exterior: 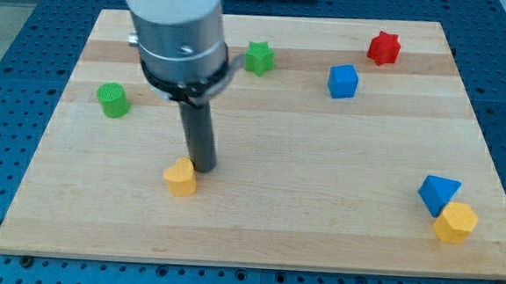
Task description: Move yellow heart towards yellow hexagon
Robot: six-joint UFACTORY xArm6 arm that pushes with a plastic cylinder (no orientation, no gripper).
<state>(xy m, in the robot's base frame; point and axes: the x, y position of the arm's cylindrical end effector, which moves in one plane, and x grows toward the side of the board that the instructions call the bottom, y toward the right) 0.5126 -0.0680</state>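
Yellow heart [179, 177] is seen at the table's [257, 221] lower left, my tip [203, 167] touching its upper right edge. Yellow hexagon [456, 223] lies well apart at lower right, touching a blue triangle [437, 192]. No fingers are fitted; no containers are seen.

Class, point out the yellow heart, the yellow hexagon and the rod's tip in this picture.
yellow heart [180, 178], camera view, middle of its top face.
yellow hexagon [455, 222], camera view, centre of its top face.
my tip [202, 168], camera view, rod's very end, beside the heart's upper right.
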